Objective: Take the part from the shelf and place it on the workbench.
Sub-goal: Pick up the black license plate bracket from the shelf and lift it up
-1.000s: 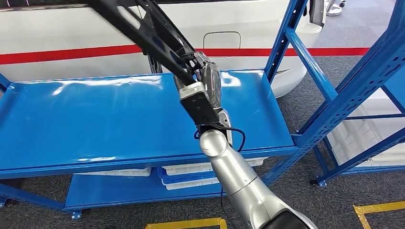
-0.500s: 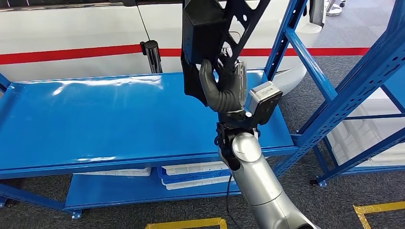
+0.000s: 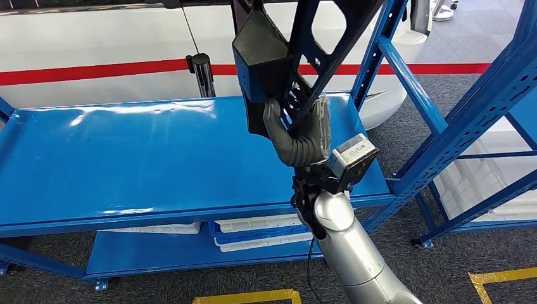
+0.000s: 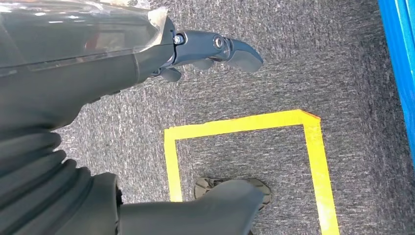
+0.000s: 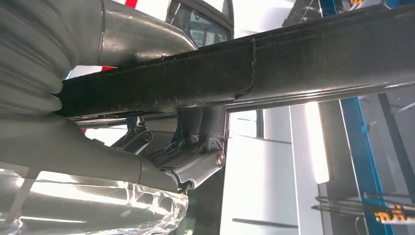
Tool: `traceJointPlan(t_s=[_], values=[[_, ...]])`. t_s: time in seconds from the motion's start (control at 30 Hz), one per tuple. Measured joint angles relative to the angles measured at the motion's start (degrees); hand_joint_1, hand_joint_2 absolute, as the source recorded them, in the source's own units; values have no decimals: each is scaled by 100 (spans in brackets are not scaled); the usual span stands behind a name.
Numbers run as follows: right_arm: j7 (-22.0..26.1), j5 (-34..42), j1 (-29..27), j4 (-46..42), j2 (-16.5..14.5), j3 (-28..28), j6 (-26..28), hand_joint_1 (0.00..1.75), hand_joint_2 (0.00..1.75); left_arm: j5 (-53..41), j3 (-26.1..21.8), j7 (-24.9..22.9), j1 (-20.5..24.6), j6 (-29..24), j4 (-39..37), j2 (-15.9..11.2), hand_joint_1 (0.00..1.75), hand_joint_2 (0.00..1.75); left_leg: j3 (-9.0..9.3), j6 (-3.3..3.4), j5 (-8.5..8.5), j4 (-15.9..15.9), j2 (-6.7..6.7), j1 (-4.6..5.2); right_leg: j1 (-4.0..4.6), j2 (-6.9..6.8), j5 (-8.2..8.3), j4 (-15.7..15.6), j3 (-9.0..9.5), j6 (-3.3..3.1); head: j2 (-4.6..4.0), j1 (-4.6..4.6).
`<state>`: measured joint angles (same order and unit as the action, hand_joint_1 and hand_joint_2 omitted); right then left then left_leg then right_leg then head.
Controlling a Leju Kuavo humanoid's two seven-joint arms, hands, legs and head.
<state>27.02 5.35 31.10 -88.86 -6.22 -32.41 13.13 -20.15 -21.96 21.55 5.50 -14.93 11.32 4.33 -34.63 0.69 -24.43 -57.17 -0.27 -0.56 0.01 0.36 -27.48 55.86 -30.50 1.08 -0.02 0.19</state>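
Observation:
A large black plastic part (image 3: 278, 57) with open struts and a boxy end is held up in the air above the blue shelf (image 3: 126, 158). My right hand (image 3: 301, 130) grips it from below, thumb on one side and fingers around a strut. In the right wrist view a black bar of the part (image 5: 254, 68) runs between the thumb and the fingers (image 5: 195, 161). My left hand (image 4: 215, 49) hangs over the carpet with its fingers apart and nothing in it.
The shelf's blue uprights (image 3: 380, 44) stand close to the right of the part. A white car body with a red barrier belt in front of it is behind the shelf. White trays (image 3: 259, 231) lie on the lower level. Yellow tape (image 4: 244, 127) marks the grey carpet.
My right hand has turned the part from lying slanted near the shelf top to standing upright, and has lifted it a little higher. The forearm has rolled over.

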Motion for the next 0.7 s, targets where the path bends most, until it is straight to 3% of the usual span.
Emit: traceJointPlan(t_s=[0.37, 0.53, 0.7], values=[[112, 197, -182, -18, 137, -199, -85, 171, 175, 19, -122, 57, -48, 5, -2, 2, 0, 175, -1, 1, -2, -3, 0, 3, -2, 0, 1, -3, 1, 1, 0, 0], [162, 198, -312, -71, 154, -236, -81, 171, 175, 15, -136, 73, -52, 42, -1, 2, 0, 175, -3, 18, -14, -11, -2, 16, -45, 0, 0, -7, 5, 7, 0, -1], [173, 208, -378, -127, 158, -250, -126, 171, 175, -21, -136, 90, -52, 84, 0, 2, 0, 175, 0, 71, -42, -19, -3, 52, -104, 0, -8, -20, 12, 55, 0, -3]])
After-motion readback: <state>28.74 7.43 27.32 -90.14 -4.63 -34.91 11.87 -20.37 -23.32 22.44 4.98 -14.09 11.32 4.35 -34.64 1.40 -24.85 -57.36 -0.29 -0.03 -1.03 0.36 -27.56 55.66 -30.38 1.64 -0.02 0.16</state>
